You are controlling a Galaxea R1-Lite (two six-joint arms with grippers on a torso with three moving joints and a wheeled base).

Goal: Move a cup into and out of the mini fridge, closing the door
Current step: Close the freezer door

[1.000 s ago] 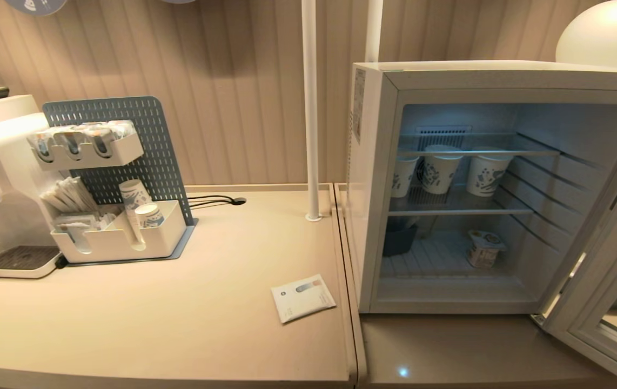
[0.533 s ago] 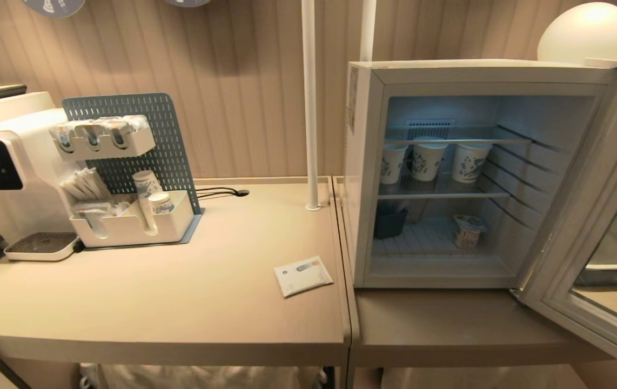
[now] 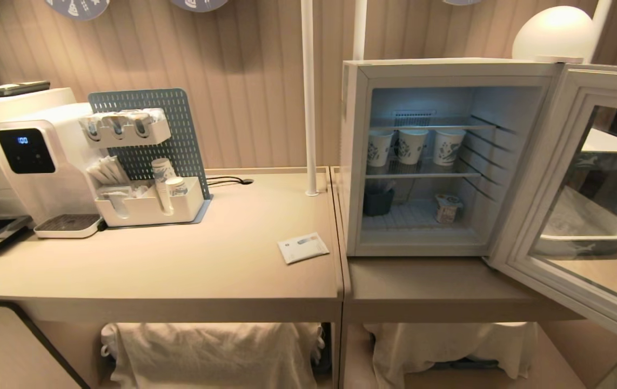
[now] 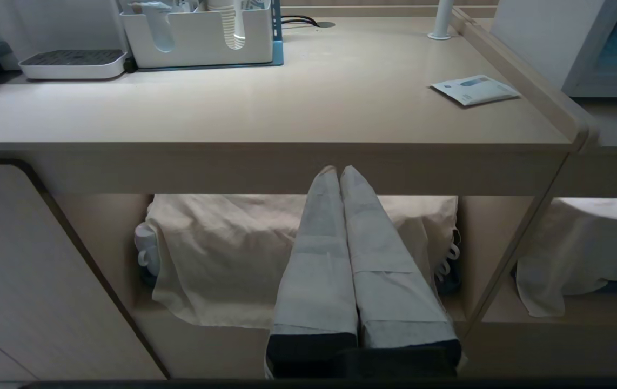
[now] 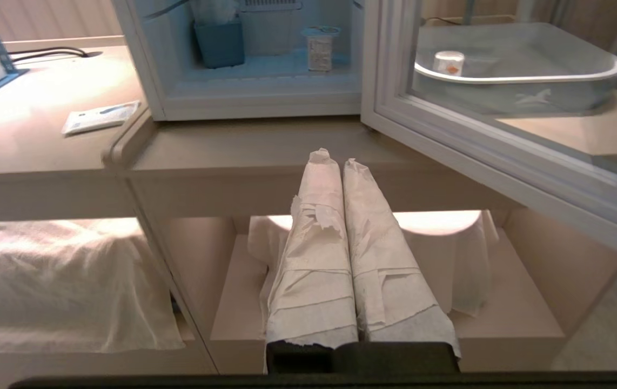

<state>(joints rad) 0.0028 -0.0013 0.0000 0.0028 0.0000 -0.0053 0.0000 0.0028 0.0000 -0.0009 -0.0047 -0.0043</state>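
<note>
We see mini fridge [image 3: 422,156] on right counter, door [image 3: 573,200] open to right. Three paper cups [image 3: 414,146] on shelf inside. Packet [image 3: 303,247] on left counter. Tray [image 5: 514,70] behind door, cup [image 5: 448,61] in it.

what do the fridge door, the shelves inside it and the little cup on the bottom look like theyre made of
The door: a pale frame, likely matte plastic, around a clear glass pane; the tray behind shows through it. The shelves: flat see-through panes, probably glass or clear plastic. The cup: a small white tub, seemingly thin plastic, with printed sides; its lid material is too small to tell.
</note>
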